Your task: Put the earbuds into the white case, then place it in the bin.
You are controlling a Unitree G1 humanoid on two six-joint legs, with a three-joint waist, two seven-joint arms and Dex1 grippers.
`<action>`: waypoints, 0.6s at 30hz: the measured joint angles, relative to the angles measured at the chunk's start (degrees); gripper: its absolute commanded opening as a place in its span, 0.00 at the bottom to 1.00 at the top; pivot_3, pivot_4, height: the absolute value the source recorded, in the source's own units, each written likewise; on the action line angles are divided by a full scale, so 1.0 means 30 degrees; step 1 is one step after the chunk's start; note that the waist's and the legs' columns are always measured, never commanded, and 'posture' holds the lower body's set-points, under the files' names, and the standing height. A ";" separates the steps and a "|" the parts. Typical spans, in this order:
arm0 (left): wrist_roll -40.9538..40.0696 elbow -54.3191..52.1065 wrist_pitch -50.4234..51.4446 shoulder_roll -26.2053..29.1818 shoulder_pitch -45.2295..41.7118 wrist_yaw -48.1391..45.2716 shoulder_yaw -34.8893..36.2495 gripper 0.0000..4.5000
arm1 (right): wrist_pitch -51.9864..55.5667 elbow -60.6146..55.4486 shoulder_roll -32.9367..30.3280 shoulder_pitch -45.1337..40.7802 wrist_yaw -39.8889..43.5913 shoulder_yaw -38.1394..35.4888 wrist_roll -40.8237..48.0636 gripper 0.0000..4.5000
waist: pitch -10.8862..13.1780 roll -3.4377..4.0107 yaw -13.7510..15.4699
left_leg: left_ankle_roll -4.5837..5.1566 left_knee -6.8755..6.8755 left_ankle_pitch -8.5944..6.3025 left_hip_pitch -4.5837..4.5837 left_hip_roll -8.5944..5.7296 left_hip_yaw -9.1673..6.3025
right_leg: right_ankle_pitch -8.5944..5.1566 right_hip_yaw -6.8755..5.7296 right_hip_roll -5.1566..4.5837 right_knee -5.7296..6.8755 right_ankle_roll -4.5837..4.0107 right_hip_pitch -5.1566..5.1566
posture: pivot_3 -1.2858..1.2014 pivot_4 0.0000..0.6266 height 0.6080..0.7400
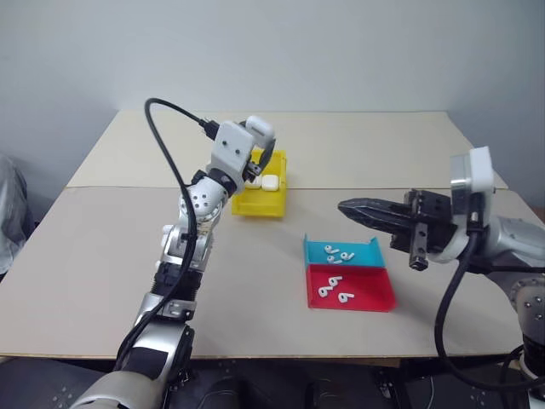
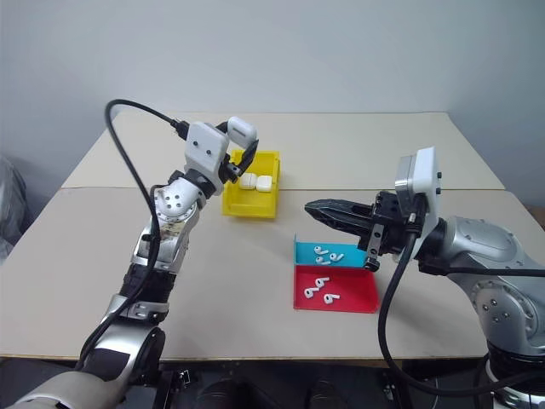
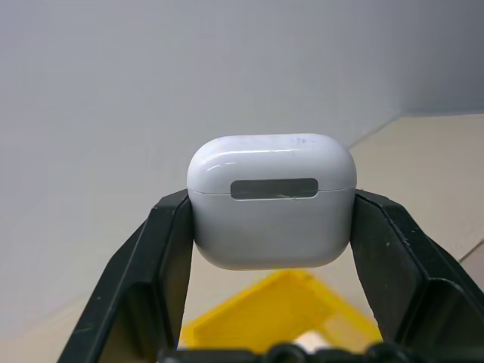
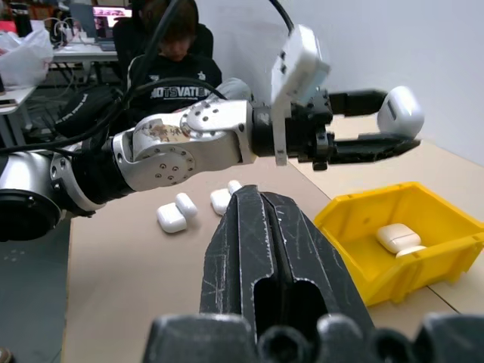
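1. The left gripper (image 1: 261, 141) has its jaws clamped on the white case (image 1: 260, 129), lid shut, one finger on each short side. The case hangs in the air above the near wall of the bin (image 1: 277, 207).
2. The right gripper (image 1: 358, 209) has its jaws pressed together on nothing. It hangs above the blue tray (image 1: 368, 249) and the red tray (image 1: 375, 296), well apart from the case.
3. The step in hand looks like the drop into the bin. Carry the case further over the bin's open middle before parting the jaws, so it clears the wall beneath.
4. Two cases (image 1: 262, 182) already lie in the bin below the jaws. Lower close above them to keep the new one from bouncing out.
5. Earbuds (image 1: 336, 253) lie in both trays.
6. Loose white cases lie on the table (image 1: 102, 256) near the bin, so the left arm should stay above them as it pulls back.
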 measured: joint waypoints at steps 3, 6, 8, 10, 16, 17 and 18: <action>0.0663 0.1933 -0.0162 -0.0037 -0.0048 0.0336 -0.0574 0.62 | 0.0029 0.0003 -0.0007 0.0011 -0.0342 0.0467 -0.0214 0.02 | 0.0001 -0.0002 -0.0025 | -0.0003 -0.0005 0.0002 -0.0007 0.0000 -0.0005 | 0.0000 -0.0007 0.0000 0.0001 -0.0001 -0.0006 | 0.52 0.24 1.00; 0.0943 0.3807 -0.0186 -0.0328 -0.0632 0.0782 -0.0705 0.70 | 0.0090 0.0020 -0.0064 0.0119 -0.0579 0.0691 -0.0356 0.01 | 0.0007 -0.0012 0.0014 | -0.0003 -0.0001 0.0001 -0.0036 -0.0002 -0.0005 | 0.0000 -0.0017 -0.0001 -0.0018 0.0000 -0.0016 | 0.52 0.24 1.00; 0.1076 0.4730 -0.0144 -0.0506 -0.1188 0.1183 -0.0701 0.84 | 0.0133 0.0018 -0.0177 0.0236 -0.0693 0.0721 -0.0383 0.00 | 0.0008 -0.0014 0.0030 | 0.0000 -0.0001 -0.0001 -0.0043 -0.0004 -0.0004 | 0.0001 -0.0018 -0.0003 -0.0034 0.0001 -0.0014 | 0.52 0.24 1.00; 0.1104 0.5173 -0.0144 -0.0675 -0.1576 0.1398 -0.0715 0.98 | 0.0176 0.0014 -0.0205 0.0294 -0.0816 0.0722 -0.0384 0.00 | 0.0008 -0.0014 0.0021 | 0.0002 -0.0001 -0.0002 -0.0044 -0.0006 -0.0003 | 0.0002 -0.0019 -0.0005 -0.0041 0.0003 -0.0012 | 0.52 0.24 1.00; 0.0902 0.5035 -0.0407 -0.0889 -0.1709 0.1042 -0.0785 0.99 | 0.0355 -0.0010 -0.0532 0.0672 -0.1050 0.0722 -0.0581 0.00 | 0.0009 -0.0014 -0.0009 | -0.0003 -0.0001 0.0002 -0.0034 -0.0002 -0.0004 | 0.0002 -0.0020 -0.0005 -0.0015 0.0002 -0.0016 | 0.52 0.24 1.00; 0.0563 0.4592 0.0184 -0.0839 -0.1694 0.0405 -0.0759 0.99 | 0.0359 -0.0009 -0.0626 0.0864 -0.1054 0.0723 -0.0738 0.00 | 0.0008 -0.0014 -0.0021 | -0.0003 -0.0001 0.0002 -0.0034 -0.0002 -0.0004 | 0.0002 -0.0020 -0.0004 -0.0012 0.0002 -0.0014 | 0.52 0.24 1.00; 0.0201 0.4076 0.0450 -0.0684 -0.1547 -0.0269 -0.0720 0.99 | 0.0360 0.0006 -0.0717 0.1029 -0.1037 0.0764 -0.0879 0.00 | 0.0008 -0.0013 -0.0049 | -0.0003 -0.0003 0.0001 -0.0035 -0.0003 -0.0002 | 0.0001 -0.0018 -0.0004 -0.0014 0.0003 -0.0016 | 0.52 0.24 1.00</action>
